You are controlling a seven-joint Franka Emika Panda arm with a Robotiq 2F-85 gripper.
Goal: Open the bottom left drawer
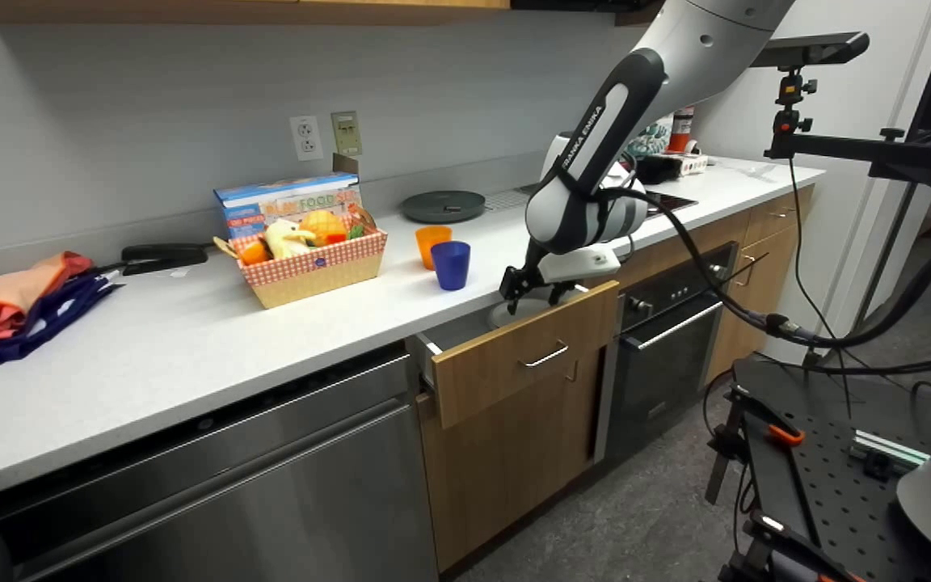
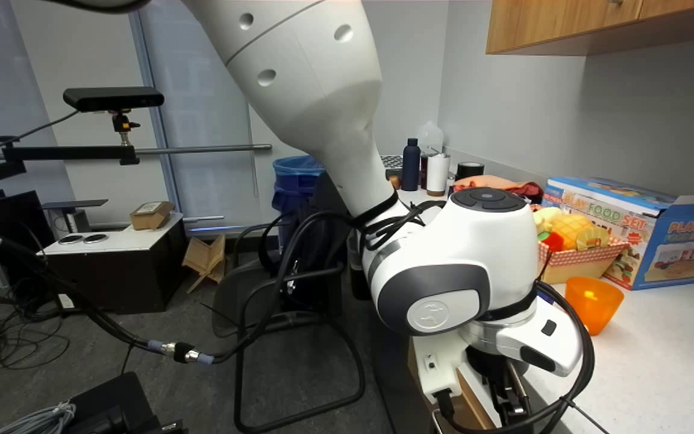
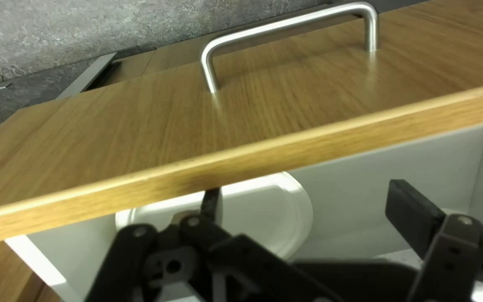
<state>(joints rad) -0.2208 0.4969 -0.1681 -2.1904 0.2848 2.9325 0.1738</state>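
Note:
The drawer is pulled partly out. It has a brown wood front, and its white inside shows from above. The front also fills the middle of the wrist view. Its silver bar handle is on the outer face and also shows in the wrist view. My gripper points down into the drawer, behind the front panel. In the wrist view the gripper is open, fingers wide apart and empty. One fingertip is at the front's inner edge; I cannot tell if it touches. A white plate lies inside the drawer.
The counter runs above the drawer. It bears a blue cup, an orange cup and a basket of play food. A dishwasher and a black oven flank the drawer. A cabinet door is below.

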